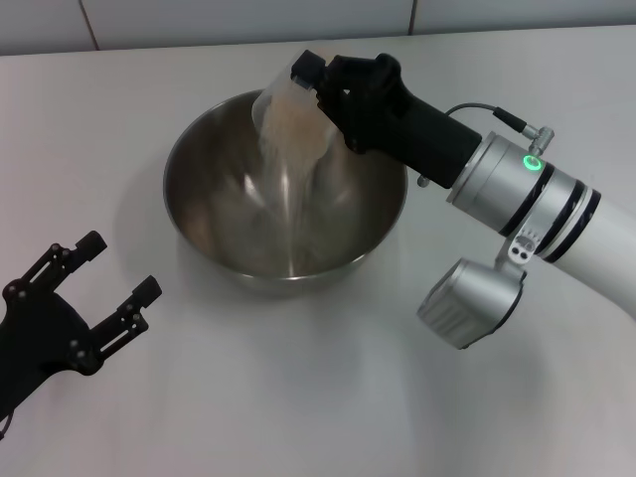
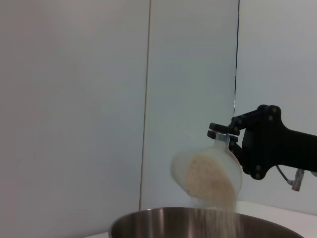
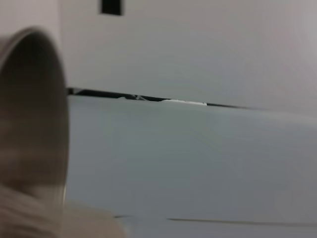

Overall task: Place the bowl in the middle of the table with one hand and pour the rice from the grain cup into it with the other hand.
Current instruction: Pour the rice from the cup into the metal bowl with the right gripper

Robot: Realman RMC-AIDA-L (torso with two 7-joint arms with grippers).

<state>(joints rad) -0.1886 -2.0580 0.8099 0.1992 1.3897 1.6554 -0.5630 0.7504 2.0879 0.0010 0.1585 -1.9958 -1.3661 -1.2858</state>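
The steel bowl (image 1: pixel 214 214) stands on the white table (image 1: pixel 318 397), near its middle. My right gripper (image 1: pixel 314 83) is shut on the clear grain cup (image 1: pixel 290 117) and holds it tipped over the bowl's far rim. Rice (image 1: pixel 289 194) falls from the cup's lip in a pale stream into the bowl. In the left wrist view the tilted grain cup (image 2: pixel 208 176) spills rice (image 2: pixel 223 218) above the bowl's rim (image 2: pixel 148 220), held by the right gripper (image 2: pixel 224 135). My left gripper (image 1: pixel 121 265) rests open at the table's near left, apart from the bowl. The right wrist view shows the bowl's wall (image 3: pixel 34 114) close up.
A tiled wall (image 1: pixel 248 18) runs behind the table's far edge. The right arm's silver-white forearm (image 1: pixel 537 204) reaches in from the right, with its wrist camera housing (image 1: pixel 467 303) hanging just above the table beside the bowl.
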